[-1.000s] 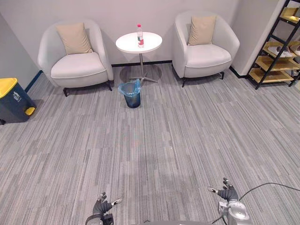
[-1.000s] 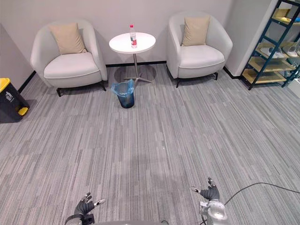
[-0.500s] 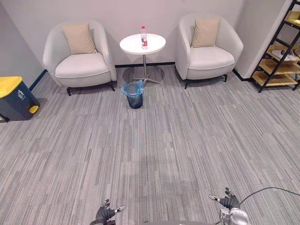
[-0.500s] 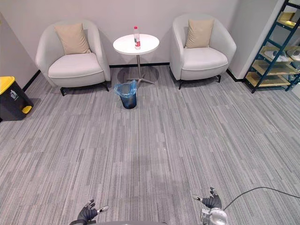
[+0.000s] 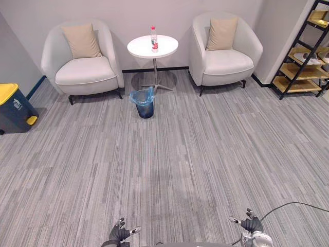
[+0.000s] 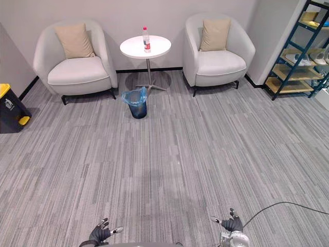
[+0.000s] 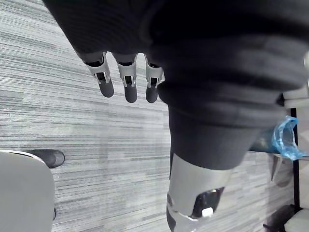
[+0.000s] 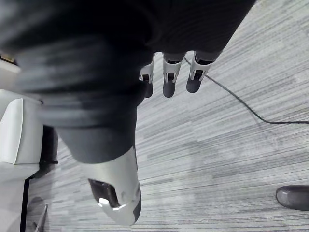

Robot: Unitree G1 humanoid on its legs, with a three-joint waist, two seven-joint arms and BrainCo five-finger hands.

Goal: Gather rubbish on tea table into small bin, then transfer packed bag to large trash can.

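A clear plastic bottle (image 5: pixel 153 39) with a red label stands on the round white tea table (image 5: pixel 163 48) between two armchairs at the far wall. In front of the table sits the small bin (image 5: pixel 144 103) lined with a blue bag. The large dark trash can (image 5: pixel 12 108) with a yellow lid stands at the far left. My left hand (image 5: pixel 121 234) and right hand (image 5: pixel 250 225) hang low at the near edge, far from the table, both open and empty. The left wrist view shows straight fingers (image 7: pixel 127 79) over carpet and a bit of the blue bag (image 7: pixel 286 140).
A white armchair (image 5: pixel 82 59) with a beige cushion stands left of the table, a second armchair (image 5: pixel 224 49) right of it. A black shelf rack (image 5: pixel 304 51) with wooden shelves stands at the far right. Grey carpet (image 5: pixel 169 154) stretches between me and the table.
The whole picture has swayed sideways and back, so the camera moved. Both hands have sunk a little lower in the eye views. The bottle, bin and furniture stay put.
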